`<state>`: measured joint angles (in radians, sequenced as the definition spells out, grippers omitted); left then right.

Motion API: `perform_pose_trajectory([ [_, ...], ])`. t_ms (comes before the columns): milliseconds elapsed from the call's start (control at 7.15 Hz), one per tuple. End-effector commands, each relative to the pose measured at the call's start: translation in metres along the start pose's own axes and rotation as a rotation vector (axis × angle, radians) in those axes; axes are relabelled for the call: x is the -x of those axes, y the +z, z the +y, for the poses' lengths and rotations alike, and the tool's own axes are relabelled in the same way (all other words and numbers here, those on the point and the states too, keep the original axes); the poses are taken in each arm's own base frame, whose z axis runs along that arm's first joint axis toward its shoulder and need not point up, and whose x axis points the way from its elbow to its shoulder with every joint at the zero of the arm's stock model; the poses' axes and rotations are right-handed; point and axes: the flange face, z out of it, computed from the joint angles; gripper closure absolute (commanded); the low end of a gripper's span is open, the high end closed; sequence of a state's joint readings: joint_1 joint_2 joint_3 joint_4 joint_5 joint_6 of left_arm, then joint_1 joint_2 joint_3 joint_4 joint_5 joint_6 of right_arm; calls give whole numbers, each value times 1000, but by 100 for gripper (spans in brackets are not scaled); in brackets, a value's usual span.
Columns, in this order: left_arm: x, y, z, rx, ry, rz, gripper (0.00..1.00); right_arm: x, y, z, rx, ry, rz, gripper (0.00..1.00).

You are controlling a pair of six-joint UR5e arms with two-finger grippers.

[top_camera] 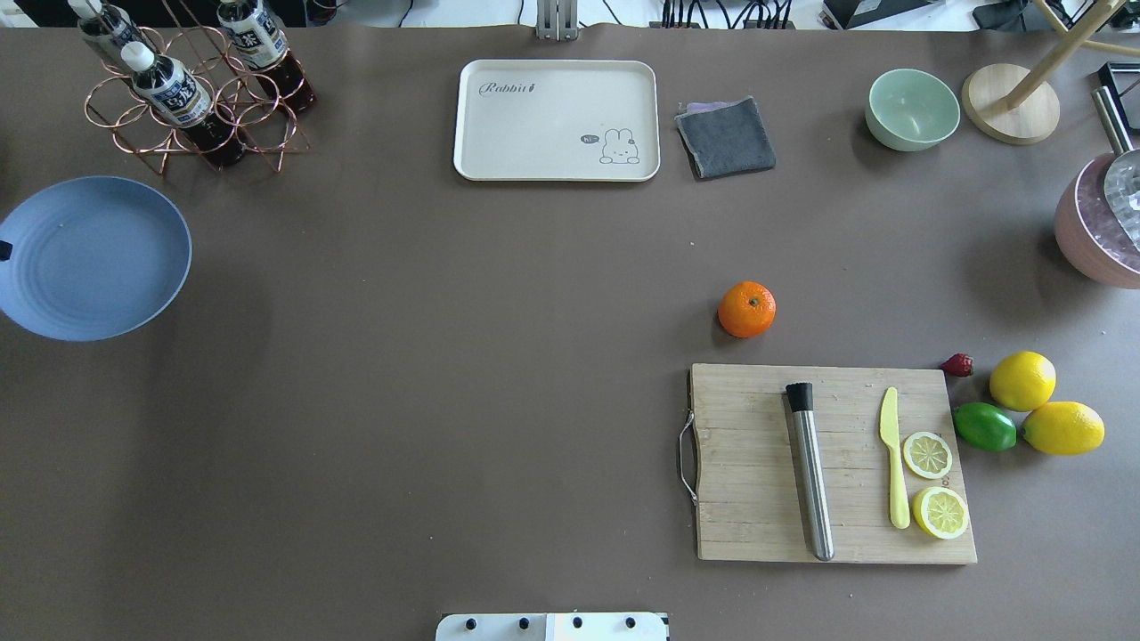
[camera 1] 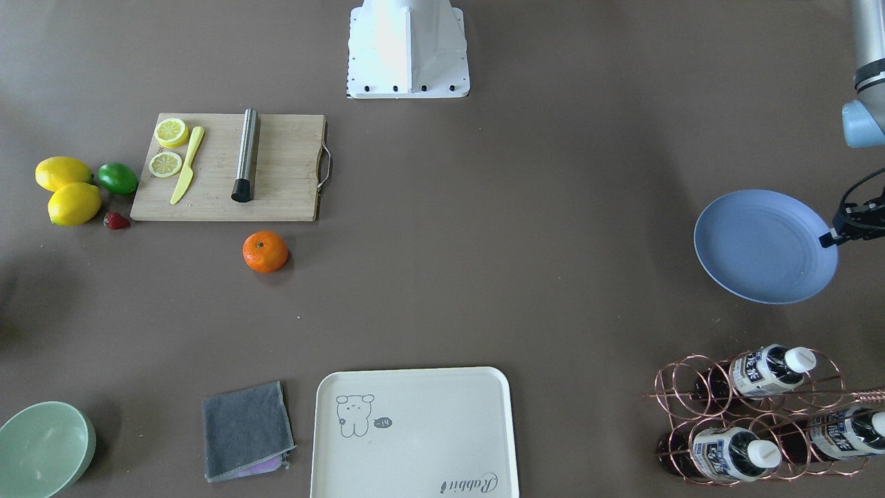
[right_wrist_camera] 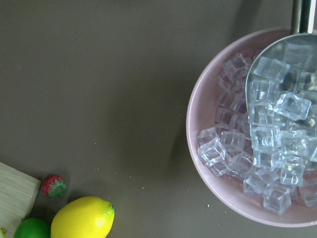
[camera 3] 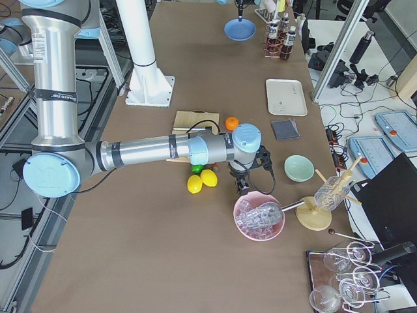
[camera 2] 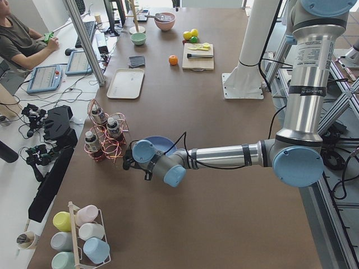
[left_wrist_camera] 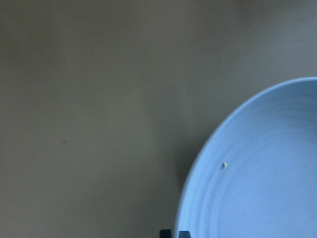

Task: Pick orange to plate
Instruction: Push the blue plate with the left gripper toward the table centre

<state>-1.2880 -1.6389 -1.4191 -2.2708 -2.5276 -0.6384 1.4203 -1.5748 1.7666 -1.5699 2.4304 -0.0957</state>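
The orange [top_camera: 746,309] sits alone on the brown table just beyond the cutting board [top_camera: 757,463], and shows too as the orange [camera 1: 265,251]. Far off at the table's left end is the blue plate [top_camera: 89,258], empty. My left gripper [camera 1: 830,238] is at the plate [camera 1: 760,245], with its rim between the nearly closed fingertips [left_wrist_camera: 184,234]. My right gripper [camera 3: 242,186] hangs over the table between the lemons and a pink bowl of ice, well away from the orange. Whether it is open or shut I cannot tell.
The board carries a steel muddler [top_camera: 809,472], a yellow knife and lemon slices. Two lemons [top_camera: 1042,405], a lime and a strawberry lie beside it. The pink ice bowl [top_camera: 1091,240], green bowl [top_camera: 912,109], grey cloth, cream tray [top_camera: 557,120] and bottle rack [top_camera: 191,98] line the far side.
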Motion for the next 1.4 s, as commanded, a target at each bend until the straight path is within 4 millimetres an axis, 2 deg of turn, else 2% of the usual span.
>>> perform_pose_trajectory([
  [0,-138,8,23,10,-100,79,100,70,-1,-42,-15,55,-23,2],
  [140,-206,31,49,9,-160,85,100,113,4,-58,-12,81,-26,1],
  [280,-270,60,70,-8,-196,95,100,142,10,-74,-13,101,-17,1],
  [419,-328,92,88,-13,-247,117,100,180,20,-93,-6,127,-33,1],
  [559,-381,125,116,-15,-267,135,100,227,29,-112,-10,161,-31,1],
  [699,-428,147,137,-11,-275,140,100,274,45,-126,-14,177,-13,1],
  [839,-475,170,167,-17,-286,129,100,302,60,-128,-8,203,-4,1],
  [978,-491,194,201,-19,-262,110,100,326,71,-133,-5,187,1,0],
  [1118,-494,207,221,-7,-248,100,100,351,84,-135,-7,198,13,0],
  [1258,-490,208,222,-7,-248,94,100,363,90,-136,-1,197,10,0],
])
